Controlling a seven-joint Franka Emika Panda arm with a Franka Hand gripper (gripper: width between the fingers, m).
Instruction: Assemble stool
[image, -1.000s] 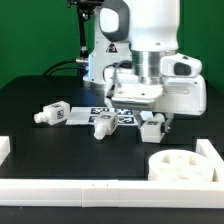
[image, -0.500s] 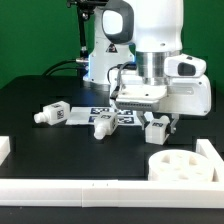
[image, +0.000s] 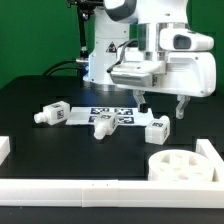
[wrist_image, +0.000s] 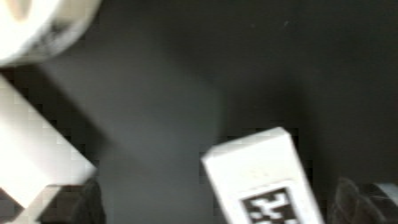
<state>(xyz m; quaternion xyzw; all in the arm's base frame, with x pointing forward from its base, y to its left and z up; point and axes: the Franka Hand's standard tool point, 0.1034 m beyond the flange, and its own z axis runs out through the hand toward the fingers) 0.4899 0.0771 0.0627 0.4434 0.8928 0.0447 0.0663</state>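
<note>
The round white seat (image: 183, 165) lies at the exterior view's front right; its rim also shows in the wrist view (wrist_image: 39, 30). One short white leg (image: 155, 131) with a square tag lies free on the black table, just behind the seat. In the wrist view that leg (wrist_image: 267, 180) lies between the dark fingers. My gripper (image: 162, 108) hangs open and empty a little above it, also shown in the wrist view (wrist_image: 210, 207). Two more legs lie on their sides, one (image: 50, 113) at the left and one (image: 103, 124) in the middle.
The marker board (image: 122, 110) lies flat behind the middle leg. Long white rails run along the front (image: 100, 190), the left (image: 5, 150) and the right (image: 208, 150); one rail shows in the wrist view (wrist_image: 36, 130). The robot base stands behind.
My gripper has risen from around the right-hand leg, which stays lying on the table. The other parts have not moved.
</note>
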